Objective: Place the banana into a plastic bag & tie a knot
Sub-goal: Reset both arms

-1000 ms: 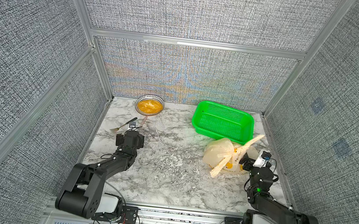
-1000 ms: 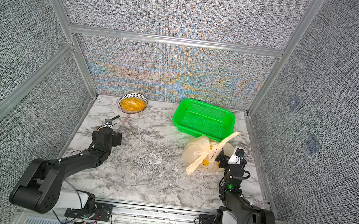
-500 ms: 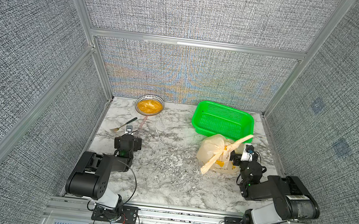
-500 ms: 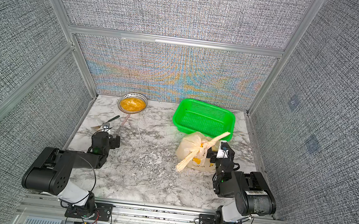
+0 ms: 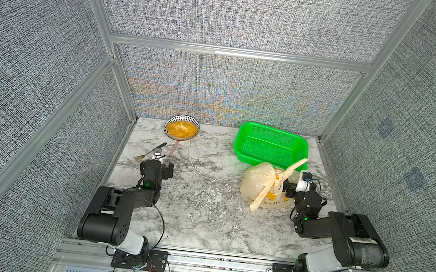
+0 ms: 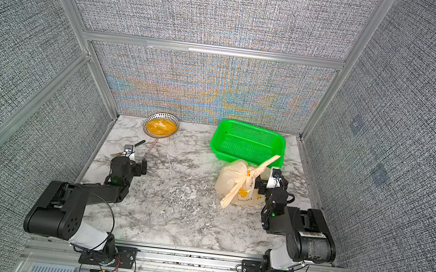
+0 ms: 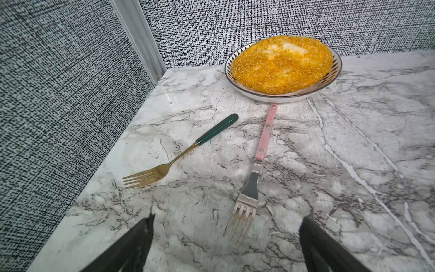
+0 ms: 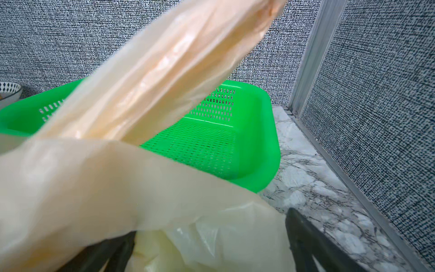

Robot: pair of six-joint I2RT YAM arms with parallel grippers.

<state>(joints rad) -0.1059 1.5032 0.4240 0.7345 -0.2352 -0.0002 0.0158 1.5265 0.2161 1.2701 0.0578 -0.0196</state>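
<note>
The plastic bag (image 5: 263, 185) sits bulging on the marble worktop (image 5: 202, 213), just in front of the green perforated basket (image 5: 241, 145) and close to the right wall. Its two handles are crossed into the knot (image 5: 276, 177), with one strip end pointing up towards the basket and the other hanging down the bag's front. The banana itself does not show through the cream film. Judging by the rounded bulk and the closed mouth, it is inside, and the task looks finished or nearly so. The right hand (image 5: 290, 189) is right beside the bag with its jaws spread wide. In the right wrist view, loose plastic lies between its fingers (image 8: 303, 233) but nothing is pinched, which reads as a release once the knot was drawn. The left hand (image 7: 227, 219) is well apart from the bag on the far side of the worktop, equally wide open and empty. It is low above a pink-handled silver fork (image 7: 256, 179), with a green-handled gold fork (image 7: 179, 157) and a patterned bowl (image 7: 270, 98) of orange crumbed food beyond it. These seem to be bystanders with no part in the task.
</note>
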